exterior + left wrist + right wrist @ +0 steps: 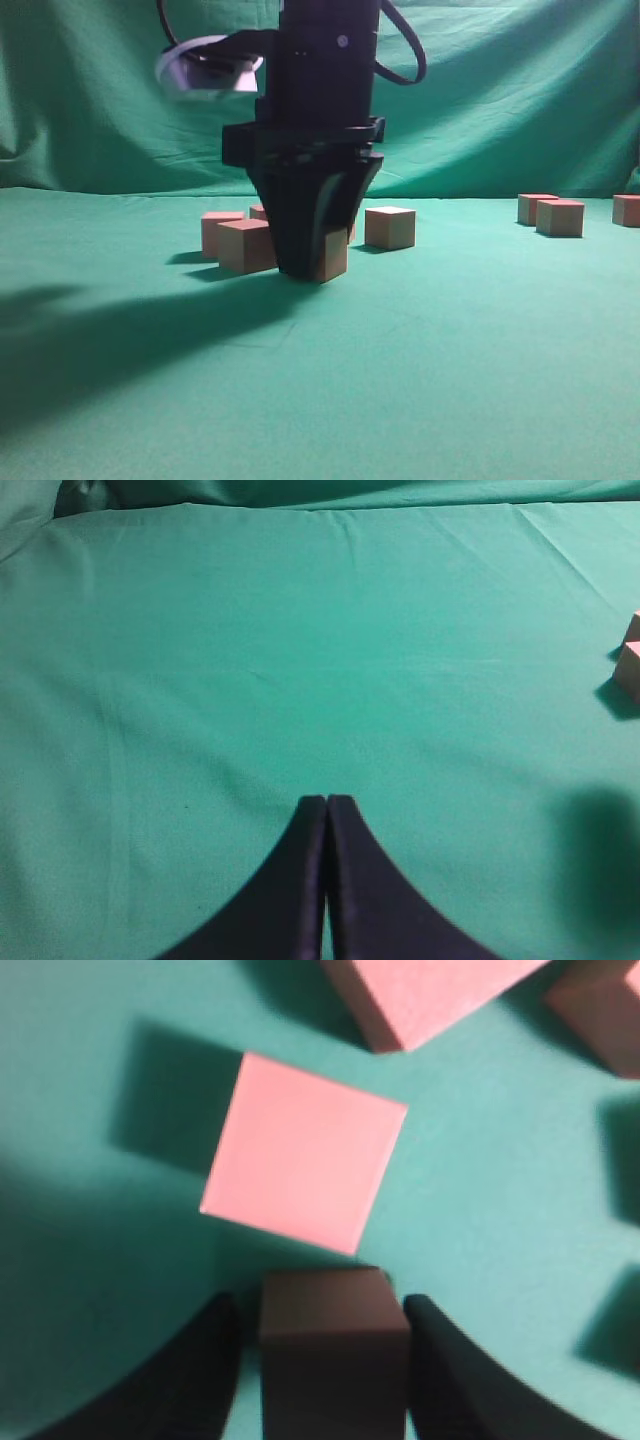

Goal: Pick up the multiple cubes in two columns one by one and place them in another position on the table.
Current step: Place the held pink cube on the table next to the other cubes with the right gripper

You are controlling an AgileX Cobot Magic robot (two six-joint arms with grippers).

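My right gripper point(310, 262) is down on the green table point(420, 380) in the middle of the exterior view. Its jaws point(320, 1305) are open and straddle one cube point(335, 1345), which stands on the cloth with small gaps on both sides; the same cube shows in the exterior view point(333, 257). More cubes stand close by: one just beyond the jaws point(305, 1150), one at the left point(246, 245), one behind it point(220, 230), one at the right point(390, 227). My left gripper point(327, 802) is shut and empty over bare cloth.
Three more cubes stand at the far right of the table point(560, 217), point(533, 207), point(627, 210). A cube's edge shows at the right border of the left wrist view point(630, 665). Green cloth hangs as a backdrop point(100, 90). A broad shadow lies at front left.
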